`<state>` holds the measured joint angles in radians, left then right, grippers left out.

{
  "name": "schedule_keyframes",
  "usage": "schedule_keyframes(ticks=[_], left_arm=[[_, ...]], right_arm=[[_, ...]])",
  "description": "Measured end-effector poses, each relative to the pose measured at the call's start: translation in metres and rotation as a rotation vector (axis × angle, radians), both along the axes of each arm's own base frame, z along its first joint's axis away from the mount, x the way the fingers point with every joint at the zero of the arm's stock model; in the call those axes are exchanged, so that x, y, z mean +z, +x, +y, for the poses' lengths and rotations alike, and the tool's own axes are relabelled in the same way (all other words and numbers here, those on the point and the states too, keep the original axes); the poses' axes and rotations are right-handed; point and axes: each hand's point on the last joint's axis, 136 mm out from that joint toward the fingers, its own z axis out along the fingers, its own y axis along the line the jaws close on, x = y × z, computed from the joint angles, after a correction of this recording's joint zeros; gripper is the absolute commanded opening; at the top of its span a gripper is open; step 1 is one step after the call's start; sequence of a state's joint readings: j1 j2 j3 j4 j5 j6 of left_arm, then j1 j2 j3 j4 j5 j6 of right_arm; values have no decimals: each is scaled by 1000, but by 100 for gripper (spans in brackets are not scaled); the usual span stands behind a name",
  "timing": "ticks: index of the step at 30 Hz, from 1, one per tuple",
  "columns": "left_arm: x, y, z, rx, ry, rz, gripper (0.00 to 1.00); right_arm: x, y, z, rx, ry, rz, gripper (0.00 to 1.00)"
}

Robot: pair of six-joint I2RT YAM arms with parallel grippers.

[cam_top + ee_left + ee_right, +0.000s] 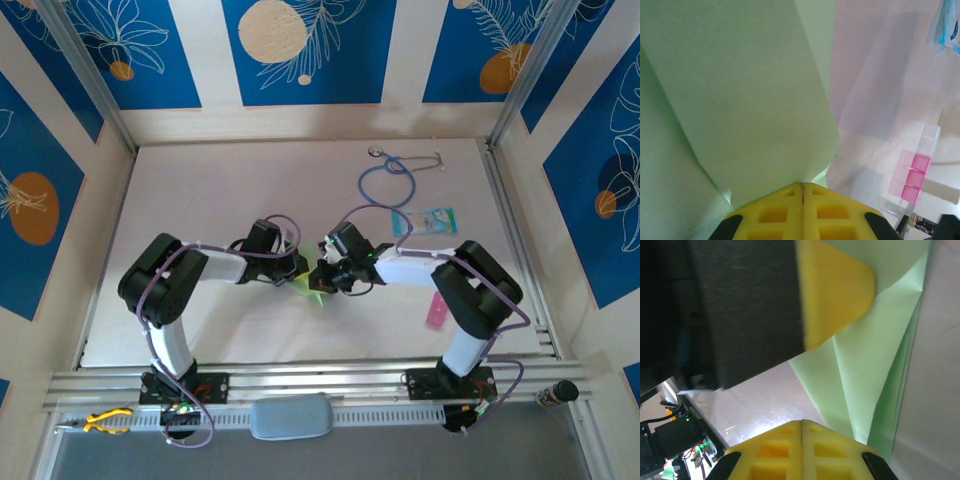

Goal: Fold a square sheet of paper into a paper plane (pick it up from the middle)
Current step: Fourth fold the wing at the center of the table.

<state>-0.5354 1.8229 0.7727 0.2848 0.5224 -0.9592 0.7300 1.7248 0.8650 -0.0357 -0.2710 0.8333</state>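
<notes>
Mid-table, between both arms: folded light-green paper (312, 287). Left gripper (802, 186) jaws closed, pinching its edge. Right gripper (801, 423) jaws closed beside the paper, grip unclear.

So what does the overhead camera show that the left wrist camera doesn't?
Overhead: the whole left arm and right arm, a stethoscope at the back, a yellow-handled tool near the bases. Left wrist: yellow pads pressed shut on the green paper, its creases up close, and the pink box with its compartments. Shared: that paper, the pink box, the teal-and-white card.
</notes>
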Motion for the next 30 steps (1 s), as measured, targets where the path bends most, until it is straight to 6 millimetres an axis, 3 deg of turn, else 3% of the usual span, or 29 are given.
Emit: schedule_keyframes(ticks=[12,20,30], left_arm=[[0,0,0,2,-1,-2,5],[0,0,0,4,-2,2,5],[0,1,1,19,-9,5,4]], right_arm=[[-29,-12,-6,-4,-46,25,2],[-28,-18,-11,-23,4,-19,2],[-29,-44,-25,-17,-4,-14,2]])
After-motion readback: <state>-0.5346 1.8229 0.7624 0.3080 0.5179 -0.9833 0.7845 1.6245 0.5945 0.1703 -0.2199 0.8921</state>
